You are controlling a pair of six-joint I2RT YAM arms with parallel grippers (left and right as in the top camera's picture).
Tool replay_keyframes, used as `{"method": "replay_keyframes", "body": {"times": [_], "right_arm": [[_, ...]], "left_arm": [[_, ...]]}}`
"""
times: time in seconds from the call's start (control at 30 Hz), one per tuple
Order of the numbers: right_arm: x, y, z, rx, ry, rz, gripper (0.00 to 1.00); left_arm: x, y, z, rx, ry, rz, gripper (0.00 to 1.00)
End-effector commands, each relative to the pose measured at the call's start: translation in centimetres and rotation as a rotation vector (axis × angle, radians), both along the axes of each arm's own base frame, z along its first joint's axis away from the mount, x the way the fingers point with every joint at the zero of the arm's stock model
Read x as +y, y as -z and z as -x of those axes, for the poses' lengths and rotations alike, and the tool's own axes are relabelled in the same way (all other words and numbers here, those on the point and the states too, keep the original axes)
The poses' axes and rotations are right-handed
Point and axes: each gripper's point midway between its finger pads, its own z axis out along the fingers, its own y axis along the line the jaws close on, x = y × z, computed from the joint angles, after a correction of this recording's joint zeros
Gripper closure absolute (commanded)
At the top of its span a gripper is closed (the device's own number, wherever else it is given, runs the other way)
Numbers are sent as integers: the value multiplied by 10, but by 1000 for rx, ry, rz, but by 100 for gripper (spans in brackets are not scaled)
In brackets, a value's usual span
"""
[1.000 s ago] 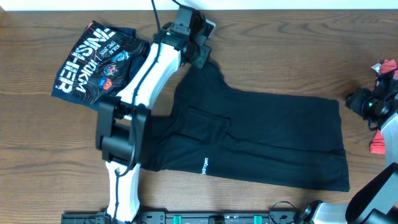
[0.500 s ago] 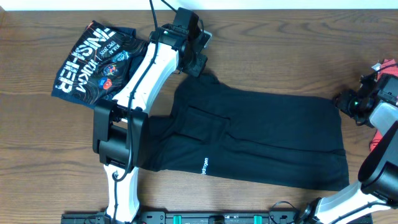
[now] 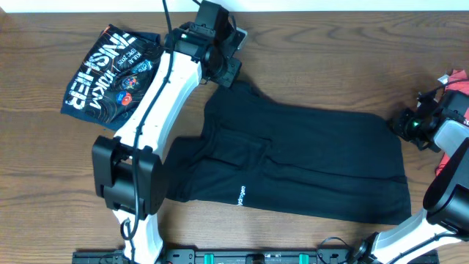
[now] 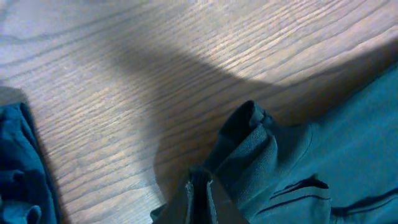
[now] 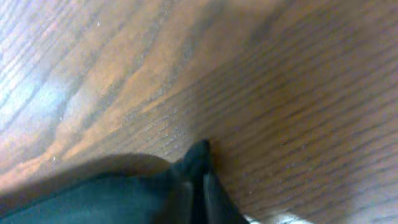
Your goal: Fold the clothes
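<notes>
Right gripper (image 3: 399, 123) now at upper right corner of black trousers (image 3: 308, 161); jaws, apart a second ago, now pinched together on hem. Left gripper (image 3: 231, 72) clamped on fabric, top left. Trousers spread mid-table (image 3: 330, 44). Both ends held: fold can likely begin

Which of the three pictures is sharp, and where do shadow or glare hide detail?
Overhead view: sharp and evenly lit, yet the black trousers show few folds. Left wrist view: a broad shadow crosses the table, and the same trousers look bluish. Right wrist view: soft and blurred throughout, with pale glare on the wood at the left.
</notes>
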Motion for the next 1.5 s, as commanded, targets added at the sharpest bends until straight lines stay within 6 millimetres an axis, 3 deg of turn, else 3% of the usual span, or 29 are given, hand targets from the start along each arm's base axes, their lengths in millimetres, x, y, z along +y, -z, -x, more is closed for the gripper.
{"method": "replay_keyframes", "body": {"times": [0.0, 0.13, 0.27, 0.57, 0.73, 0.97, 1.3, 1.47], "right_arm": [[5, 0, -5, -2, 14, -27, 99], [0, -19, -7, -41, 21, -5, 99], [-4, -54, -3, -88, 34, 22, 99], [-22, -100, 48, 20, 200, 169, 99], [-33, -102, 87, 151, 349, 210, 99], [-33, -91, 124, 305, 386, 210, 99], [-26, -85, 151, 415, 392, 185, 99], [-22, -84, 156, 440, 387, 174, 99]], "left_arm": [[2, -10, 1, -20, 0, -5, 94], [5, -7, 7, 6, 1, -15, 94], [12, -3, 16, 46, -8, -50, 94], [32, 1, 51, 168, -19, -138, 94], [42, 6, 78, 283, -31, -177, 94], [55, 7, 114, 439, -88, -224, 94], [71, 4, 157, 625, -137, -296, 94], [80, 14, 181, 732, -150, -345, 94]]}}
